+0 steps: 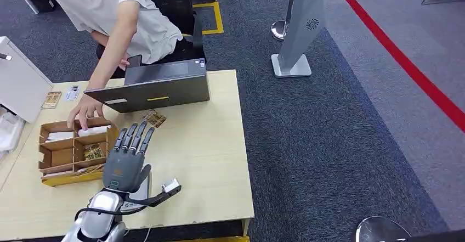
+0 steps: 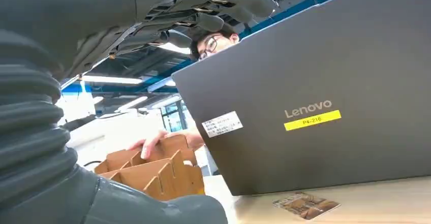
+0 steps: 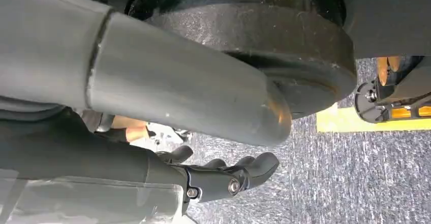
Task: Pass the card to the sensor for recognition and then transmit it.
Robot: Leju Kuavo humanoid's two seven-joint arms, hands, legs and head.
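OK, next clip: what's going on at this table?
The robot's left hand hovers open over the wooden table, fingers pointing toward a card lying flat before the open laptop. It holds nothing. A person's hand reaches into the cardboard organizer. The right hand hangs by the floor.

Silver arm (image 1: 96, 214), grey hand (image 1: 127, 157) — dark fingers (image 1: 138, 136), ribbed cover

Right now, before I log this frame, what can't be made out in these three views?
- Print on the brown patterned card on the table: too small in head view, blurred in left wrist view.
- Small white label on the dark grey laptop lid: text too small.
- Brown cardboard divider tray: the person's hand covers one compartment.
- Right hand: fingers curled, its palm turned away.
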